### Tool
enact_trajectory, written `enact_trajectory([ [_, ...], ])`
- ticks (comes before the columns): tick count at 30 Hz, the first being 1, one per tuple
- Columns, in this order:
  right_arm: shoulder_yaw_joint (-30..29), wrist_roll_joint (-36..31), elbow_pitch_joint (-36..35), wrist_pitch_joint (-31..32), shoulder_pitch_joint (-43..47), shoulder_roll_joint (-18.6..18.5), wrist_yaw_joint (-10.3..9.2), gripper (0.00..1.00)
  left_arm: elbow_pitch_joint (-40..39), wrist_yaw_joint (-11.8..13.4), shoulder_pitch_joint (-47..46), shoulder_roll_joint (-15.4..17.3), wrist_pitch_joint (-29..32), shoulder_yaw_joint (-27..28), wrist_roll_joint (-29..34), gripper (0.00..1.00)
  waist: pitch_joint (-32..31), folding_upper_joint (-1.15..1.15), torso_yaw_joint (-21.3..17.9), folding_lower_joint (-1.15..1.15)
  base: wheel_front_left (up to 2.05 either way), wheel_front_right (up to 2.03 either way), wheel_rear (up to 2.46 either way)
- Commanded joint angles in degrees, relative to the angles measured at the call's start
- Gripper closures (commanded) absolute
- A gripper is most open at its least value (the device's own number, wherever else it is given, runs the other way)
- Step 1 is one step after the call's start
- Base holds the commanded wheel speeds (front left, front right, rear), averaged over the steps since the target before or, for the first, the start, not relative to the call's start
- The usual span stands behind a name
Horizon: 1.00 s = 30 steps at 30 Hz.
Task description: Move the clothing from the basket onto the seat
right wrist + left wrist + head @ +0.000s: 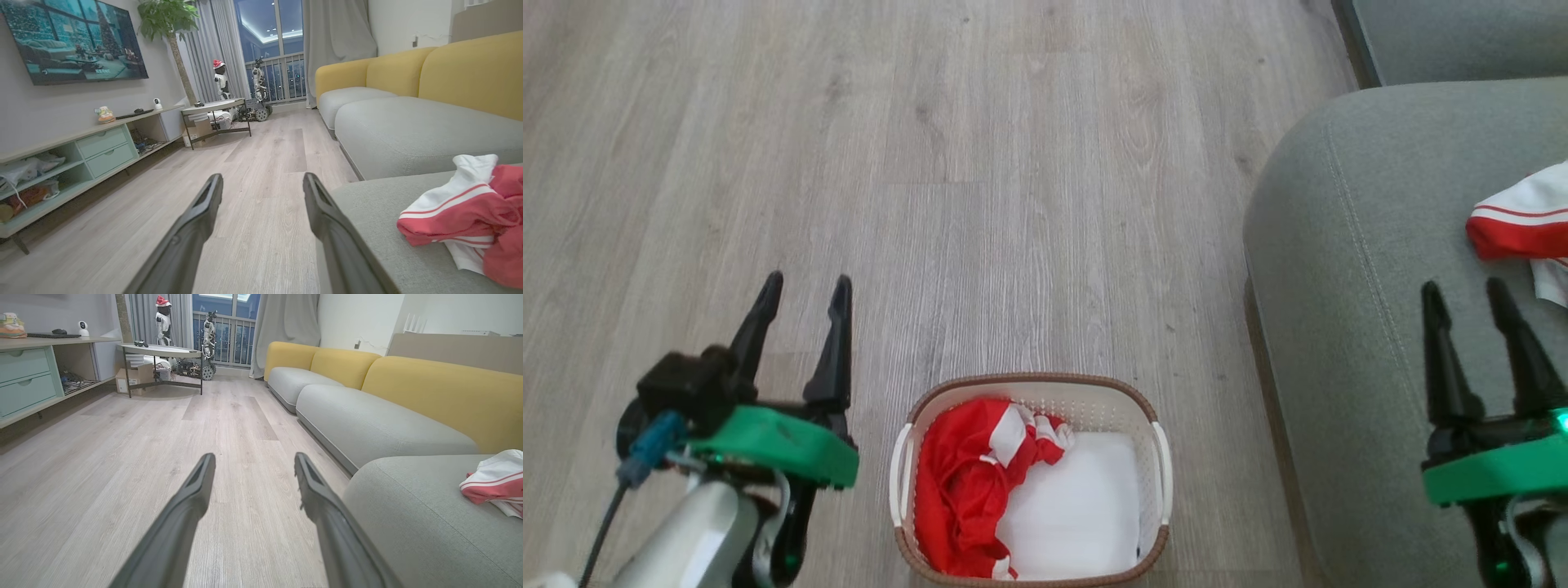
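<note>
- clothing [960,482]: one red-and-white piece bunched in the left half of the basket [1029,379], lying on the white sheet [1086,506] that lines it. other garment [1523,216] lies on the seat [1356,245], toward the right edge of head view.
- left gripper [809,282]: jaws spread, nothing between them, hanging over bare floor [1013,163] just left of the basket.
- right gripper [1463,287]: jaws spread, empty too, over the seat just beside the other garment.
- step in hand, my read: go in for the piece in the basket. left gripper is the nearer one.
- how: come down from above onto the thick red bunch, well inside the rim. pinch a fold high up, not deep. bite too low and the sheet likely comes along.
- lift straight up until the fabric is free of the rim, else trailing cloth may drag or tip the light basket.
- carry goes right, across the basket to the seat. drop on bare cushion left of the other garment.
- in the way: near side handle [900,474] sits between left gripper and the bunch. right gripper hangs over the drop zone, so the arms could cross.
- around: second grey cushion [367,420] and yellow backrest [441,388] beyond the seat, low table [159,351] and shelf unit [28,375] well apart from the work. no concern.
</note>
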Motion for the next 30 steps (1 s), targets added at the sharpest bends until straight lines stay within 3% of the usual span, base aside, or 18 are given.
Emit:
enact_trajectory([
  [1,1.2,-0.6,-1.9,-0.8,0.0,-0.5,-0.01,0.0,-1.3,-0.3,-0.8,0.7,-0.5,3.7,1.2,0.0,-0.2,0.0,0.1,0.01,0.0,0.0,0.0],
  [18,4.1,-2.8,1.3,-4.0,1.1,1.9,-0.01,0.0,2.0,-5.0,5.9,-5.3,-0.5,11.7,11.2,0.0,0.0,0.0,0.4,0.01,0.0,0.0,0.0],
  [30,4.8,-2.2,1.6,-4.2,0.6,1.5,-0.01,0.0,3.3,-8.6,6.8,-8.5,-0.5,15.4,14.8,0.0,0.1,0.0,0.1,0.01,0.0,0.0,0.0],
])
